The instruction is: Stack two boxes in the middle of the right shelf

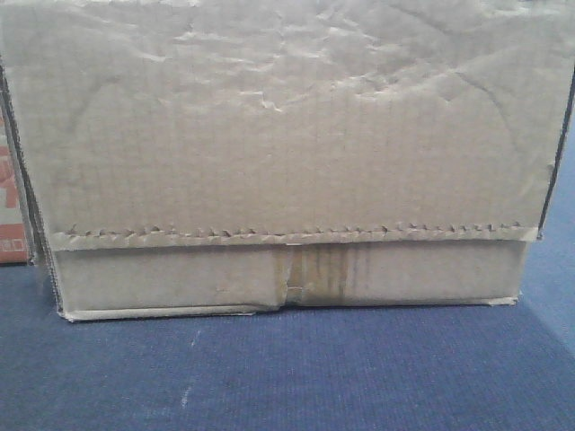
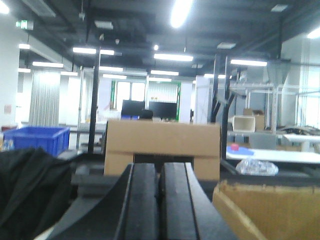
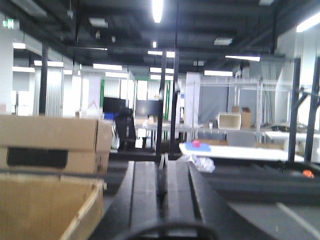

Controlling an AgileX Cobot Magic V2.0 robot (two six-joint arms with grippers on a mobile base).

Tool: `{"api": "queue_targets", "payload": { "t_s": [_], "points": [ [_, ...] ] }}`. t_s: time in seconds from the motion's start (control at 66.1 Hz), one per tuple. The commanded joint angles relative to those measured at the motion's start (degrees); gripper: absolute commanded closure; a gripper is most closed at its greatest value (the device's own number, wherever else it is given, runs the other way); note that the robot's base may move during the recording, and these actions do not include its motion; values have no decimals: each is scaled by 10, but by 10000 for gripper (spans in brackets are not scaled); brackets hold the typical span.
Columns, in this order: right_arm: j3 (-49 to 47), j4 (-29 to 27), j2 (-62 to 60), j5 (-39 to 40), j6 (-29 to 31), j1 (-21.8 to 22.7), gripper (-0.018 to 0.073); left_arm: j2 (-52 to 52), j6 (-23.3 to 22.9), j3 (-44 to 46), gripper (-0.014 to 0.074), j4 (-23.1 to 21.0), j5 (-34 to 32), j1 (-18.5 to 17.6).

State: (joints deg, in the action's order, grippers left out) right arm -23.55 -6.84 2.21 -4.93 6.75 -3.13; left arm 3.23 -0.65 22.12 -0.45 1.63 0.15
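Dead ahead in the front view: taped carton (image 1: 287,153) fills the frame, sitting on blue flooring (image 1: 287,377), serrated tape edge and stained seam facing the camera; not on any shelf yet. Second carton (image 2: 162,137) stands further off, beyond the left gripper (image 2: 160,200). Left gripper's fingers are pressed together with nothing between them; same for the right gripper (image 3: 161,195). Ragged carton edge (image 2: 270,210) sits near-right of the left wrist; can't tell whether it's the taped one. Steel rack (image 2: 250,100) is far right; can't confirm it's the target tier.

Risks, my read:
- both arms must clamp the sides; wrinkled tape is slick, so the carton could slide out on the lift;
- base is very close, so arms may clip the carton edge when opening;
- an off-centre top carton could tip off the tier.
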Motion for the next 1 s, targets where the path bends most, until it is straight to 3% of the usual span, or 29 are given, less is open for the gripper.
{"api": "queue_targets", "payload": {
  "t_s": [0.0, 0.136, 0.272, 0.363, 0.424, 0.515, 0.605, 0.742, 0.984],
  "points": [
    [-82, 3, 45, -60, 1, -3, 721, 43, 2, 82, 707, 13, 56, 1],
    [-178, 3, 139, -116, 1, -3, 721, 131, 2, 189, 647, 13, 160, 1],
    [-239, 3, 223, -143, 1, -3, 664, 229, 2, 282, 423, 13, 270, 1],
    [-254, 3, 274, -157, 1, -3, 521, 282, 2, 315, 237, 13, 305, 1],
    [-255, 3, 301, -161, 1, -3, 379, 309, 2, 318, 131, 13, 306, -6],
    [-255, 3, 332, -168, 1, -3, 169, 333, 2, 317, 38, 13, 315, -21],
    [-255, 3, 358, -167, 1, -3, -18, 358, 2, 317, 0, 13, 334, -29],
    [-255, 3, 373, -167, 1, -10, -10, 406, 2, 343, 17, 13, 387, -27],
    [-255, 3, 376, -172, 1, -16, -10, 563, 2, 481, 17, 24, 512, 5]
  ]
}}
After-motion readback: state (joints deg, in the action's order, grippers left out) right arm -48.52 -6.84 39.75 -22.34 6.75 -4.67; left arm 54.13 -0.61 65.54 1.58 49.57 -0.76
